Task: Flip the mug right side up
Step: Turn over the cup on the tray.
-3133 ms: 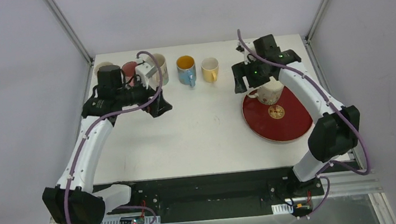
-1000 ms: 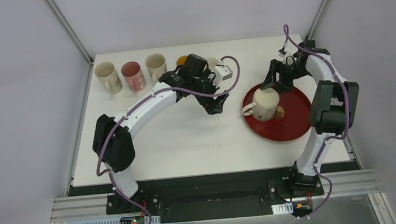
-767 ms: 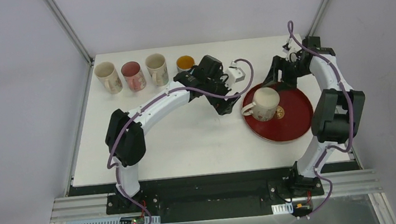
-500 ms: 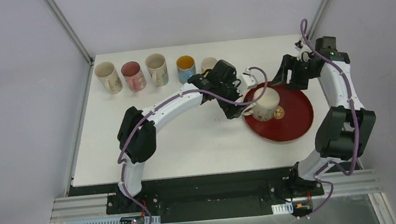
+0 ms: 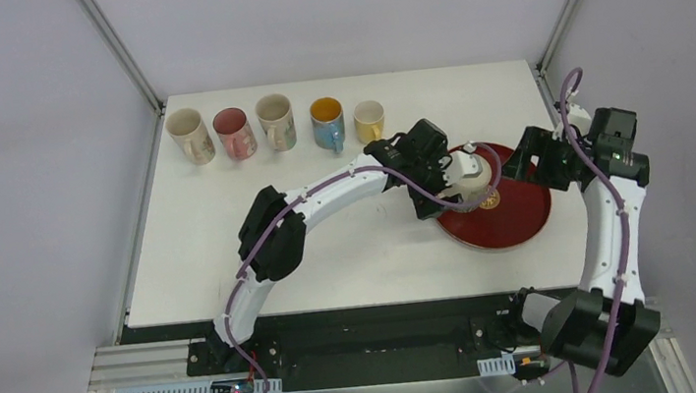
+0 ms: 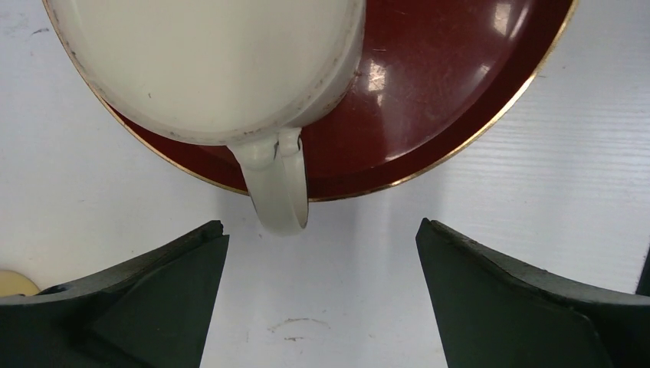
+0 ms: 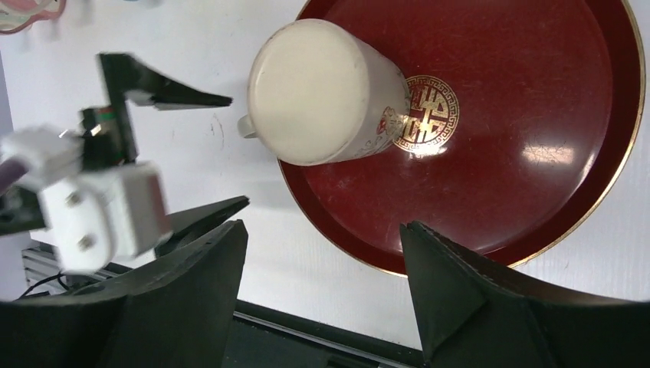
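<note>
L pincer (image 6: 320,230) wide open, empty, nr mug (image 6: 207,69).

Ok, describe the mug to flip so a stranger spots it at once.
Find the red tray on the table, right side. On its far-left edge stands a cream mug, bottom up. The five mugs in the back row stand mouth up, off the tray.

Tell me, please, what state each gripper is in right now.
Left gripper: open, holding nothing, the mug handle just between its fingertips, untouched.
Right gripper: open, holding nothing, clear of the mug.
</note>
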`<state>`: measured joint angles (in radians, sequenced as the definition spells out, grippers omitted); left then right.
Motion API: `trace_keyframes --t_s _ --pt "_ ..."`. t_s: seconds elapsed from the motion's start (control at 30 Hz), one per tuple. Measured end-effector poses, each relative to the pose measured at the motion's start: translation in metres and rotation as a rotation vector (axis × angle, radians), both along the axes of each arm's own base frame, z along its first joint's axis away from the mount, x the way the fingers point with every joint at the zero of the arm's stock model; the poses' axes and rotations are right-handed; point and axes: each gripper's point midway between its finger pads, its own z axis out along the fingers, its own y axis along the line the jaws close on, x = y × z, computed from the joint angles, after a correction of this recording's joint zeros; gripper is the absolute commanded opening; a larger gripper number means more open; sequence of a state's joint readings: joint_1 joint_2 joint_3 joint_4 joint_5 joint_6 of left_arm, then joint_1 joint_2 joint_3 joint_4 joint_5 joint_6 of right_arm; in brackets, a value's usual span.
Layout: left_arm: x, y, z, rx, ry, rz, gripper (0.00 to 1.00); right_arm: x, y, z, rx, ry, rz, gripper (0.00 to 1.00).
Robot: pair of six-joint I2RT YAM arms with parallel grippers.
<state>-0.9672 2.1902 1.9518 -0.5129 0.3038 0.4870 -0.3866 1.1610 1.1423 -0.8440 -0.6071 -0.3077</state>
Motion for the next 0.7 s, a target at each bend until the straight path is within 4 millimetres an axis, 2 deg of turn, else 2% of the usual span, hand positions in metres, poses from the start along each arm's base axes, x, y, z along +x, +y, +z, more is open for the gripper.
trace_keyframes --t_s 0.1,0.3,0.47,0.7 --pt "0.003 -0.004 -0.01 0.01 0.006 -0.001 1.0 -0.016 0.006 0.012 -0.029 -0.063 0.001 0.82" --pt "0.009 -0.01 -0.017 0.013 0.009 0.002 0.88 -0.038 0.011 0.027 -0.077 -0.142 -0.012 0.83" --pt "0.012 -0.015 -0.018 0.007 0.005 0.002 0.76 -0.043 0.008 0.031 -0.1 -0.158 -0.036 0.83" --pt "0.018 -0.024 -0.015 -0.011 -0.008 0.002 0.71 -0.046 0.005 0.028 -0.102 -0.151 -0.062 0.83"
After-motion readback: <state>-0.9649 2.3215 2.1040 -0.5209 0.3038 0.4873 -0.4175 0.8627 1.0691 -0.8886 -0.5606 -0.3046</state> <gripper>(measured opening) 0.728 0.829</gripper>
